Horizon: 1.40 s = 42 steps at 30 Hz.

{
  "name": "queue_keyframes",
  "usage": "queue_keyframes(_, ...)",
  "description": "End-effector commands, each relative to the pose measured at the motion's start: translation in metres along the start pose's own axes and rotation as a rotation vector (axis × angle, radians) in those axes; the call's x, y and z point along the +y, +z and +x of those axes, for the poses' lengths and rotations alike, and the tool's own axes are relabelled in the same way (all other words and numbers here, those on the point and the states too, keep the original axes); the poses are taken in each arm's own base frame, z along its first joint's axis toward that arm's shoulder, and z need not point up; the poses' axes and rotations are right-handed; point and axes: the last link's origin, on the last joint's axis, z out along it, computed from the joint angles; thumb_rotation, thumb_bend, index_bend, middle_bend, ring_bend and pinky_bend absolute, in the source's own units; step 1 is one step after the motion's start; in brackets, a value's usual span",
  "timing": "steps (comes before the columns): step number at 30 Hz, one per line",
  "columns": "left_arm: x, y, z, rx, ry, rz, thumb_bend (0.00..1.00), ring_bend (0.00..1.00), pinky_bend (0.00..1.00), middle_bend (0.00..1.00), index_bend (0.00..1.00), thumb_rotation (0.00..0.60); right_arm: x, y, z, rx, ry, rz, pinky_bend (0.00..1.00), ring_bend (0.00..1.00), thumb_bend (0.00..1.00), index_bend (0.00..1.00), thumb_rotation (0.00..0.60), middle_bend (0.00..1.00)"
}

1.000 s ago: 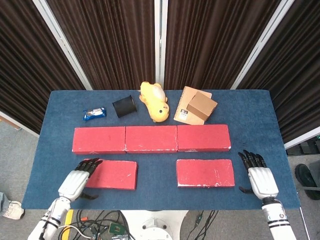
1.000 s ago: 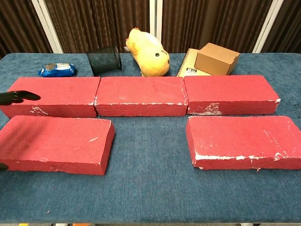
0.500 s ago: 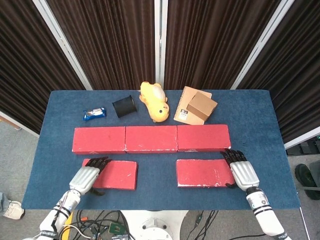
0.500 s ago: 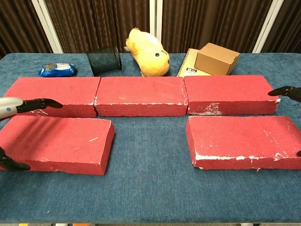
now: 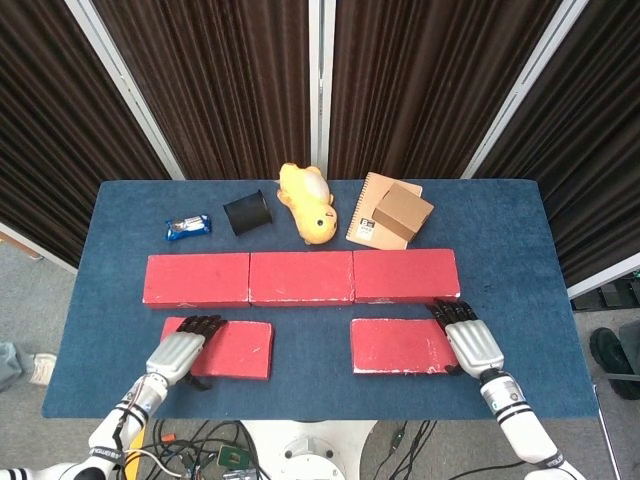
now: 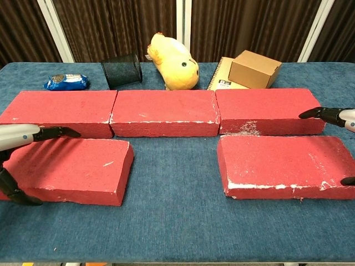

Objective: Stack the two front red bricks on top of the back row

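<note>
Three red bricks form the back row: left (image 5: 197, 279), middle (image 5: 301, 277) and right (image 5: 405, 275). In front lie the front left brick (image 5: 235, 348) (image 6: 72, 169) and the front right brick (image 5: 395, 345) (image 6: 277, 163), both flat on the blue table (image 5: 310, 375). My left hand (image 5: 180, 350) (image 6: 22, 133) lies over the left end of the front left brick, fingers stretched across its top and thumb at its front face. My right hand (image 5: 468, 340) (image 6: 333, 115) spans the right end of the front right brick the same way. Neither brick is lifted.
Behind the back row stand a snack packet (image 5: 188, 227), a black mesh cup (image 5: 249, 212), a yellow plush duck (image 5: 308, 203) and a cardboard box (image 5: 404, 211) on a notebook (image 5: 366, 200). The table's front edge runs just behind both wrists.
Both hands have moved inward from beside the front bricks onto their outer ends. The bricks have stayed in place.
</note>
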Motion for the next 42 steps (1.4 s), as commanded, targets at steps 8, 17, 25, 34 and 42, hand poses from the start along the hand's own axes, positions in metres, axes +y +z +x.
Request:
queue_keyframes(8, 0.000, -0.004, 0.007, 0.003, 0.002, 0.001, 0.00, 0.00, 0.00, 0.00, 0.01, 0.600, 0.003, -0.016, 0.012, 0.033, -0.023, -0.005, 0.00, 0.00, 0.00, 0.00, 0.600, 0.00)
queue_keyframes(17, 0.001, 0.008, 0.006, -0.001, 0.006, -0.001, 0.00, 0.00, 0.00, 0.00, 0.01, 0.600, -0.002, -0.011, 0.002, -0.022, -0.009, 0.015, 0.00, 0.00, 0.00, 0.00, 0.600, 0.00)
queue_keyframes(25, 0.002, 0.014, 0.006, -0.021, 0.019, -0.003, 0.00, 0.00, 0.00, 0.00, 0.01, 0.600, -0.006, 0.000, -0.006, -0.041, -0.007, 0.028, 0.00, 0.00, 0.00, 0.00, 0.600, 0.00)
queue_keyframes(34, -0.001, 0.022, 0.003, -0.029, 0.020, 0.009, 0.00, 0.00, 0.00, 0.00, 0.01, 0.600, -0.011, 0.011, -0.015, -0.072, -0.008, 0.038, 0.00, 0.00, 0.00, 0.00, 0.600, 0.00)
queue_keyframes(42, -0.003, 0.025, 0.000, -0.034, 0.022, 0.013, 0.00, 0.00, 0.00, 0.00, 0.01, 0.600, -0.014, 0.016, -0.018, -0.084, -0.001, 0.045, 0.00, 0.00, 0.00, 0.00, 0.600, 0.00)
